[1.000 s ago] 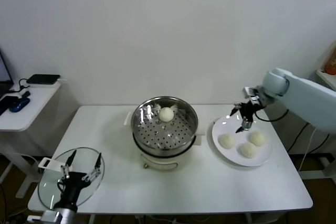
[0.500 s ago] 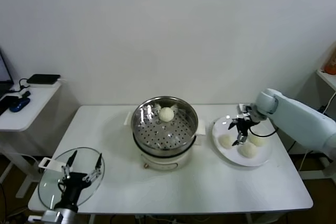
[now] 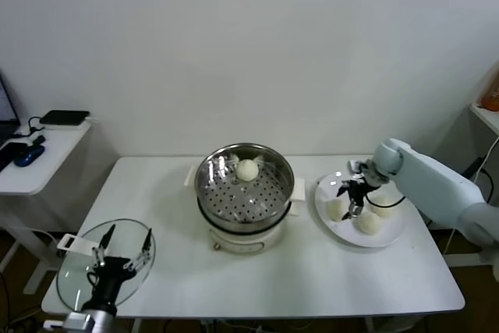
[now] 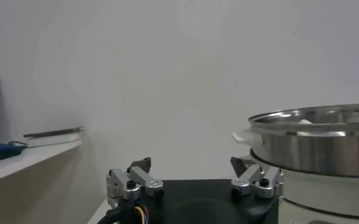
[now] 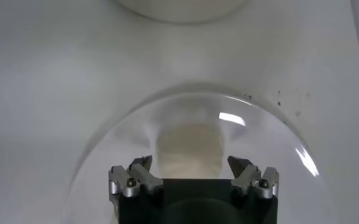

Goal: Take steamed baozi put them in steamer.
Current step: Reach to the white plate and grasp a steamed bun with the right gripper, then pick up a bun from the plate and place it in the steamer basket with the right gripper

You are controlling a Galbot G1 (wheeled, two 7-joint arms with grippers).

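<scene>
While our right pincer (image 3: 348, 200) gapes wide over a round cream-white bun (image 3: 336, 210) on the flat white plate (image 3: 323, 194), our left pincer (image 3: 122, 252) idles wide at the counter (image 3: 312, 278) edge.

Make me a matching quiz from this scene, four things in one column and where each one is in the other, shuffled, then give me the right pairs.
Things:
1. right end effector
2. left end effector
3. single baozi
4. steamer

Places:
A. inside the steel basket, toward its far side
B. middle of the table, between the glass lid and the plate
C. open, low over the plate's buns, by the bun nearest the steamer
D. open, above the glass lid at the near left corner

Pairs: 1-C, 2-D, 3-A, 4-B
</scene>
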